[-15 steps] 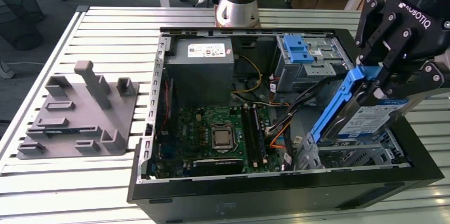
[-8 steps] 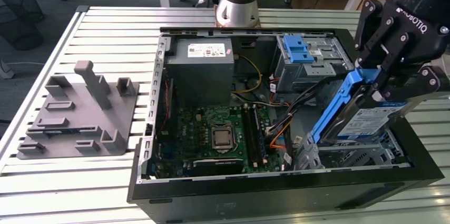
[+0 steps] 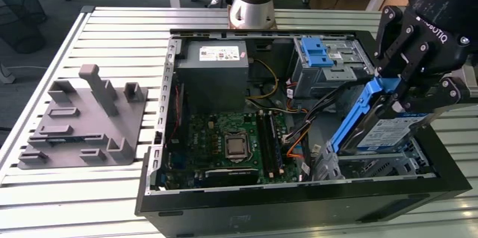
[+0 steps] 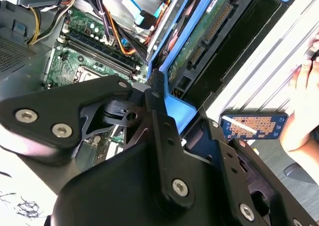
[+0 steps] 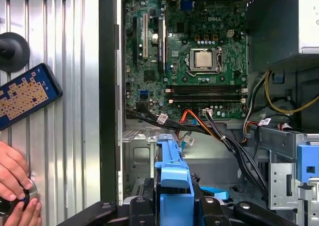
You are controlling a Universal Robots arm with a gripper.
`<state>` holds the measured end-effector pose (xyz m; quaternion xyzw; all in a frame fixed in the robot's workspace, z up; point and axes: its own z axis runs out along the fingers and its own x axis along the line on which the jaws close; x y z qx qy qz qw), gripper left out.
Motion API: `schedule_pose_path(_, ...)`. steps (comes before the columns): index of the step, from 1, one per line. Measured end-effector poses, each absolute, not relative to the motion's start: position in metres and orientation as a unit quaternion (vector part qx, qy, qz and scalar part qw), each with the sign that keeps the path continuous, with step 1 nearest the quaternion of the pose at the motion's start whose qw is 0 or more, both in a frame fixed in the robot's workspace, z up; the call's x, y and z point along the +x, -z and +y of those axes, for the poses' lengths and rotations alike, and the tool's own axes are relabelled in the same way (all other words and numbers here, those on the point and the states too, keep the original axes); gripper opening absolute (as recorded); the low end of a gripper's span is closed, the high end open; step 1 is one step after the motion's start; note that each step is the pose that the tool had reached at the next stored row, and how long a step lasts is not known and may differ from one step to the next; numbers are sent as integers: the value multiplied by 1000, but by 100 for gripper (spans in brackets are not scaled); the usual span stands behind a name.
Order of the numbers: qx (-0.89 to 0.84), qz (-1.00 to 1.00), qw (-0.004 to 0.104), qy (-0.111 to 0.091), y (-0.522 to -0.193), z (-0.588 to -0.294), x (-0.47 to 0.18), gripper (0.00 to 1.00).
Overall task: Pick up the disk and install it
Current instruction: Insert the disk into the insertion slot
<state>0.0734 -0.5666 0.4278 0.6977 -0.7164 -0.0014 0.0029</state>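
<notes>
On the bench (image 3: 45, 193), a grey fixture (image 3: 78, 123) sits near the edge at the exterior view's left, and the open case (image 3: 299, 207) lies mid-bench. At the case's side toward the exterior view's right, the gripper (image 3: 403, 95) clamps the disk (image 3: 381, 131) by its blue frame. The disk is tilted steeply, with its lower end over the bay (image 3: 381, 165).

Plastic-framed disk (image 3: 384, 131), ribbed metal table (image 3: 97, 193)

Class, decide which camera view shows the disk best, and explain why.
The exterior view: the disk shows label and blue frame, tilted, in the gripper. The second wrist view shows its circuit-board underside; the first wrist view, its blue frame end.
</notes>
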Motion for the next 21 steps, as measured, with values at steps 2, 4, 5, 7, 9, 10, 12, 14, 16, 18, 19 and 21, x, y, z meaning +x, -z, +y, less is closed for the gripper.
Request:
schedule_pose_path(2,698,-716,3,1,-428,-567,73,36)
schedule_pose_path(4,698,-716,3,1,-428,-567,73,36)
schedule_pose_path(5,698,-716,3,1,-428,-567,73,36)
schedule_pose_path(7,698,-716,3,1,-428,-567,73,37)
schedule_pose_path(9,698,-716,3,1,-428,-567,73,44)
schedule_pose_path(10,698,-716,3,1,-427,-567,73,44)
schedule_pose_path(12,698,-716,3,1,-425,-567,73,44)
schedule_pose_path(14,698,-716,3,1,-421,-567,73,44)
schedule_pose_path(16,698,-716,3,1,-418,-567,73,44)
schedule_pose_path(18,698,-716,3,1,-414,-567,73,42)
schedule_pose_path(19,698,-716,3,1,-412,-567,73,36)
schedule_pose_path(21,698,-716,3,1,-409,-567,73,24)
